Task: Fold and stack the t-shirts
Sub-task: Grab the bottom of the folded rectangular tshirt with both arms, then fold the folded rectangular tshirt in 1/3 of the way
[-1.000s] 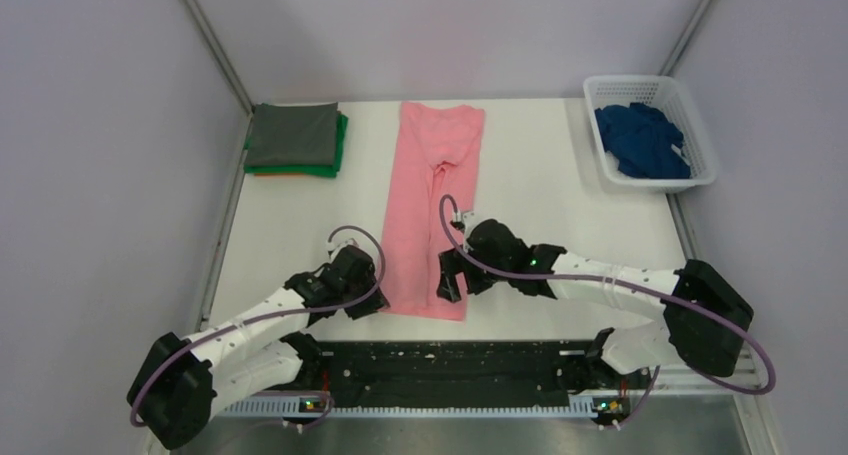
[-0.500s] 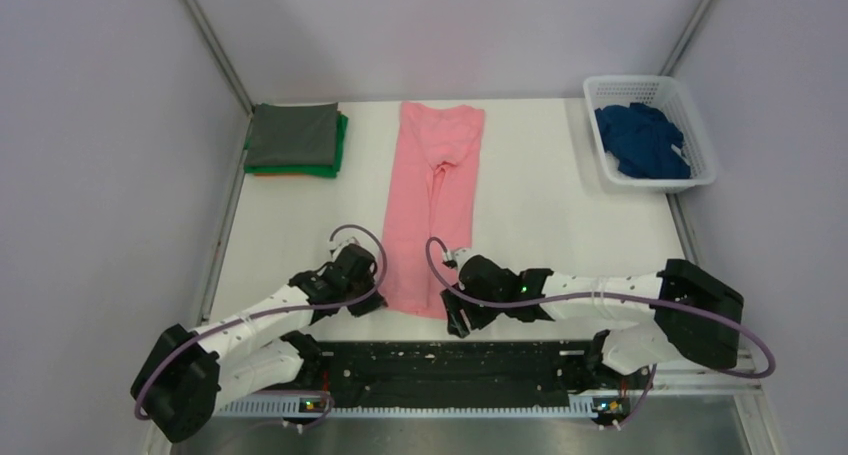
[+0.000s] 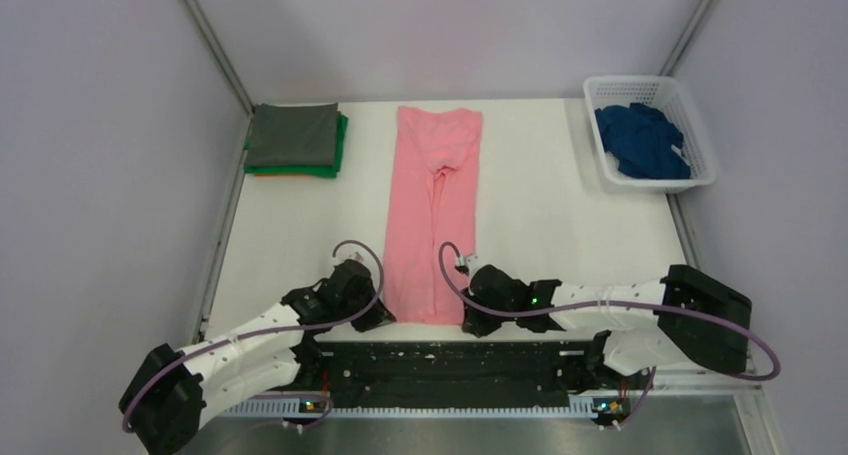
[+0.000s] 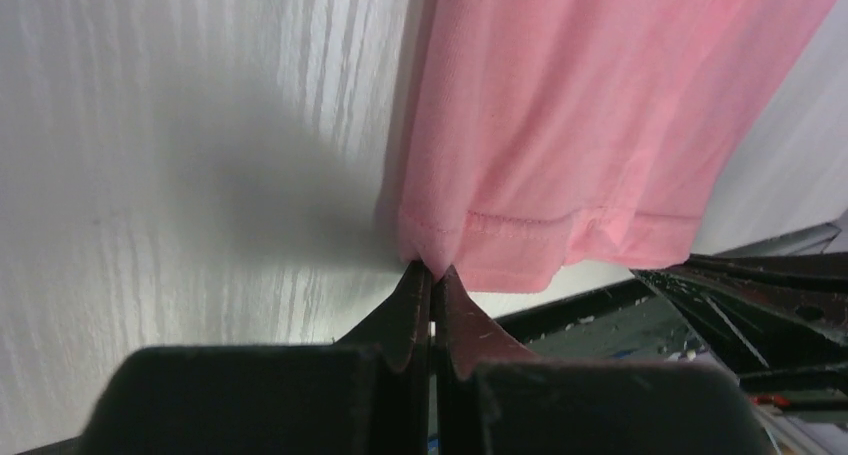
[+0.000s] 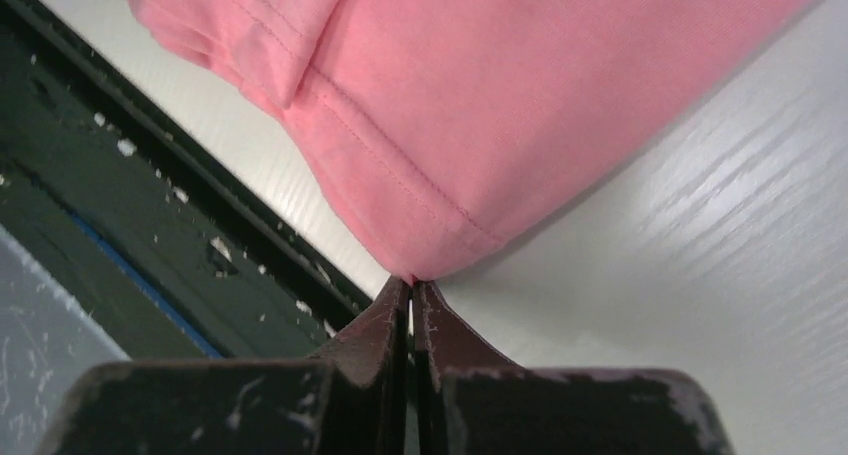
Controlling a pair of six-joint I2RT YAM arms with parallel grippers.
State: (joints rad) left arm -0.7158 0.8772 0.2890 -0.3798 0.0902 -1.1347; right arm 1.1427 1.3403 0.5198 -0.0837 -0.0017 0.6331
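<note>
The salmon-pink t-shirt [image 3: 432, 210] lies as a long narrow strip down the middle of the table, sleeves folded in. My left gripper [image 3: 381, 316] is shut on its near left hem corner [image 4: 424, 252]; the fingertips [image 4: 432, 272] pinch a small peak of cloth. At the near right corner [image 5: 420, 255], my right gripper [image 3: 466, 320] is shut on the hem too, its tips [image 5: 411, 283] meeting on the cloth. A folded pile sits at the far left, the grey shirt [image 3: 292, 134] on top of green [image 3: 341, 145] and orange [image 3: 272, 174] ones. A dark blue shirt [image 3: 642, 140] lies crumpled in the basket.
The white lattice basket [image 3: 702, 125] stands at the far right corner. The black rail [image 3: 450, 360] with both arm bases runs just on the near side of the pink hem. Grey walls close in the table [image 3: 560, 225] on three sides.
Both grippers have closed on the pink hem corners. The right one slid from on top of the cloth toward the near edge, and the left one also drew nearer; the shirt has shifted slightly.
</note>
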